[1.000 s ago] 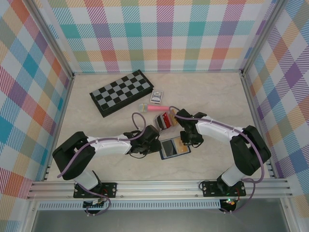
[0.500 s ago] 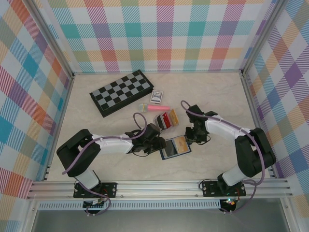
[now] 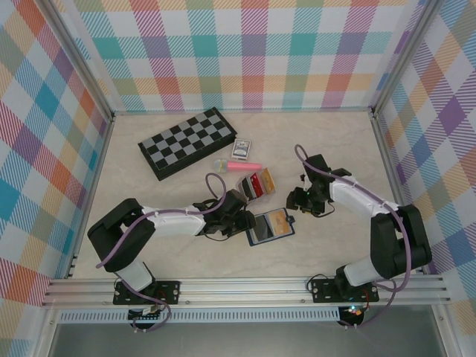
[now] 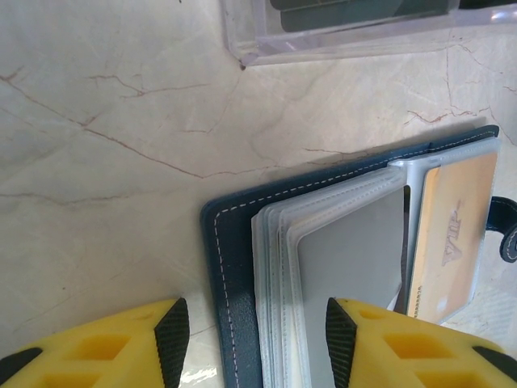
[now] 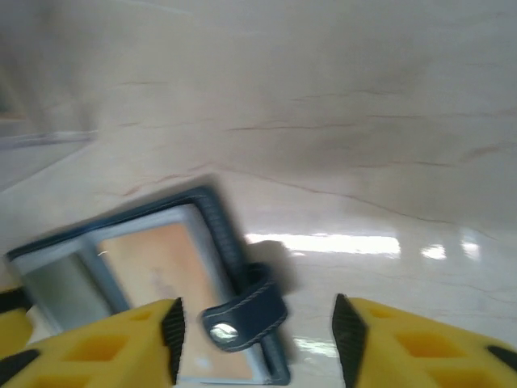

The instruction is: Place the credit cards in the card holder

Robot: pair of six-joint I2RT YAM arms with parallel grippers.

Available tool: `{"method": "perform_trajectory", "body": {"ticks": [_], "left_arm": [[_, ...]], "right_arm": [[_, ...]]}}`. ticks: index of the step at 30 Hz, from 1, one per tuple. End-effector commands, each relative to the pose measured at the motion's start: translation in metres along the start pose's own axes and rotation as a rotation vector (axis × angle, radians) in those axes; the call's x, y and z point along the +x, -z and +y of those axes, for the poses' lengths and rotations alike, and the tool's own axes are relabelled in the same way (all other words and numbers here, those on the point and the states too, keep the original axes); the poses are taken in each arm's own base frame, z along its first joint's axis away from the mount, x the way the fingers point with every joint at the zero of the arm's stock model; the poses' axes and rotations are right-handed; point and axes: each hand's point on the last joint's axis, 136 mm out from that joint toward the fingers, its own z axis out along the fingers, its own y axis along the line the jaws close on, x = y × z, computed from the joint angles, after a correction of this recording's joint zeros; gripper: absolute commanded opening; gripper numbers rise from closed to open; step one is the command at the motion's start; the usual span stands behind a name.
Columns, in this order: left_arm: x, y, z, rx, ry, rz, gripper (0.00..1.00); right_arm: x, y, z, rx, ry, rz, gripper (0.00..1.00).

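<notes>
Left claw (image 4: 254,327) is down low over the desk (image 4: 105,162), fingers apart, nothing clamped. The wallet (image 4: 234,267) lies open right in front of it, its navy corner sitting in the gap between my two pads (image 4: 172,339). The left pad is just clear of the stitched edge. The right pad sits over the clear sleeves, and whether it touches them I can't tell.

Further out on that claw's right, an orange card (image 4: 452,234) lies flat in a sleeve of the wallet. Straight ahead, beyond the wallet, the clear box (image 4: 266,40) stands on the desk, apart from the wallet. More cards (image 3: 256,182) stand in it side by side, red, white and dark.

Over to my right claw (image 5: 257,327): fingers apart too, empty, hanging above the desk. The view is blurred, but the wallet's snap strap (image 5: 242,314) lies under the gap between the fingers, and the wallet spreads away to that claw's left.

From above, my claws flank the wallet, the left one close against it, the right one a little off.
</notes>
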Motion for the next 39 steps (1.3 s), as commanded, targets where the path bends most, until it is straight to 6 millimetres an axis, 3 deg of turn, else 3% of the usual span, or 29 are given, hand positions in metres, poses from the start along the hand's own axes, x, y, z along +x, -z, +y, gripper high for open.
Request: {"method": "perform_trajectory", "body": {"ticks": [1, 8, 13, 16, 20, 33, 39], "left_arm": [[0.001, -0.007, -0.004, 0.009, 0.007, 0.022, 0.51], [0.001, -0.008, -0.004, 0.008, 0.007, 0.025, 0.5], [0.002, -0.007, -0.004, 0.008, 0.001, 0.027, 0.5], [0.001, -0.006, -0.005, 0.01, 0.0, 0.029, 0.5], [0.002, -0.006, -0.004, 0.003, -0.006, 0.03, 0.5], [0.001, -0.004, -0.005, -0.005, -0.016, 0.031, 0.5], [0.001, -0.005, -0.008, -0.003, -0.021, 0.036, 0.5]], "right_arm": [[0.008, -0.005, 0.023, -0.118, 0.065, 0.053, 0.6], [0.022, -0.033, 0.007, 0.098, 0.139, 0.127, 0.69], [0.025, -0.042, -0.007, 0.21, 0.141, 0.145, 0.64], [0.024, -0.039, -0.015, 0.25, 0.14, 0.133, 0.54], [0.021, -0.037, -0.021, 0.287, 0.144, 0.115, 0.48], [0.015, -0.02, -0.036, 0.361, 0.1, 0.056, 0.49], [0.013, -0.016, -0.046, 0.366, 0.048, 0.053, 0.39]]}}
